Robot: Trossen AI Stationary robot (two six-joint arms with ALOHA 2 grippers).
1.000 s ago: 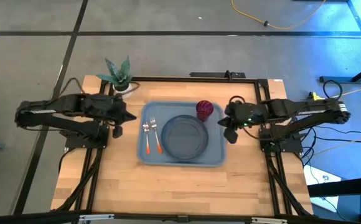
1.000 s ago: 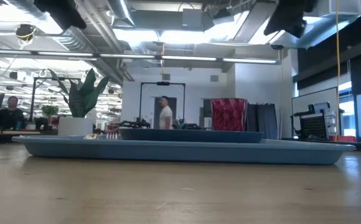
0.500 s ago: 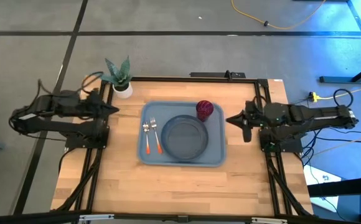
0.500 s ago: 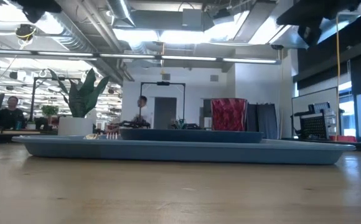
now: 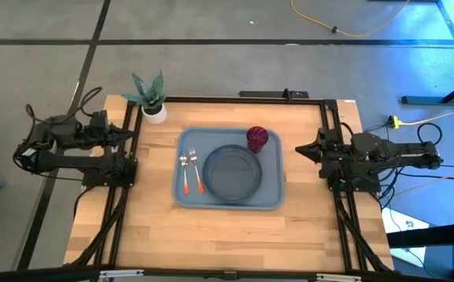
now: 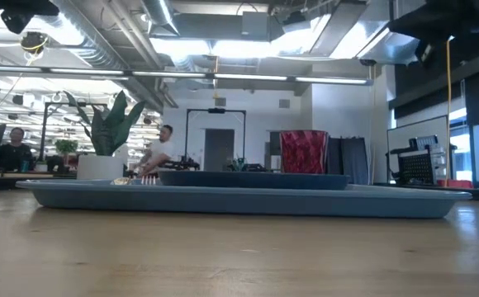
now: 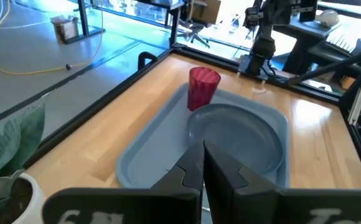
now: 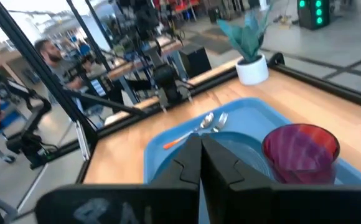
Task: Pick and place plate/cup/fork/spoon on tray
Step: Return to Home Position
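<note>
We are holding the left gripper (image 5: 133,135) and right gripper (image 5: 300,149) closed and empty, the light blue-grey rectangular plastic tray (image 5: 270,193) lying between them.

Left hand (image 7: 203,152), right hand (image 8: 200,147) both closed

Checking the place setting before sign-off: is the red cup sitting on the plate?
No, in the high view the cup stands on the tray beside the plate, not on it.
</note>
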